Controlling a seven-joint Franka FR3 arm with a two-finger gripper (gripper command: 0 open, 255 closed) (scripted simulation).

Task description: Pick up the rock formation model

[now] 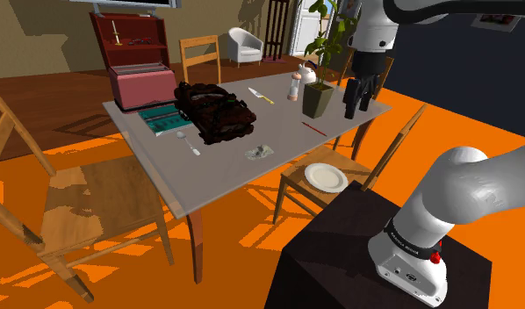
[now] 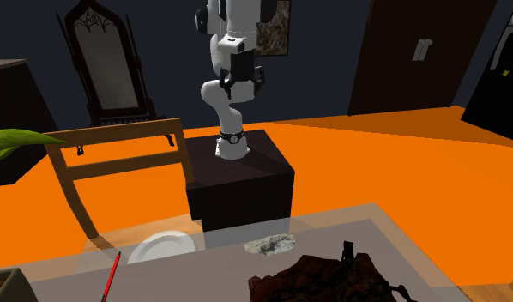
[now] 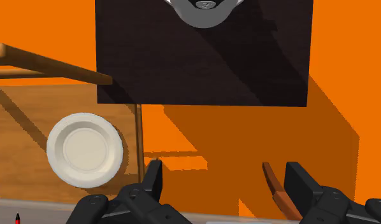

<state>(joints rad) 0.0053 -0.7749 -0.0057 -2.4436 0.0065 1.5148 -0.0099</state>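
Note:
The rock formation model (image 1: 261, 152) is a small grey, rough lump lying on the grey table (image 1: 164, 167) near its front edge; it also lies by the table's edge in the second exterior view (image 2: 270, 245). My black gripper (image 1: 355, 98) hangs high over the table's right edge in the shoulder view, well to the right of the rock and far above it. Its fingers point down and stand apart, open, with nothing between them (image 3: 224, 191). The gripper is also up by the arm in the second exterior view (image 2: 244, 75).
A dark brown bag (image 1: 214, 110), a potted plant (image 1: 319, 97), a teal book (image 1: 167, 118), a red case (image 1: 133, 70), a bottle (image 1: 294, 86) and a red pencil (image 1: 313, 128) share the table. A white plate (image 3: 85, 150) lies on a wooden chair seat (image 1: 315, 184) beside the black stand (image 3: 202, 51).

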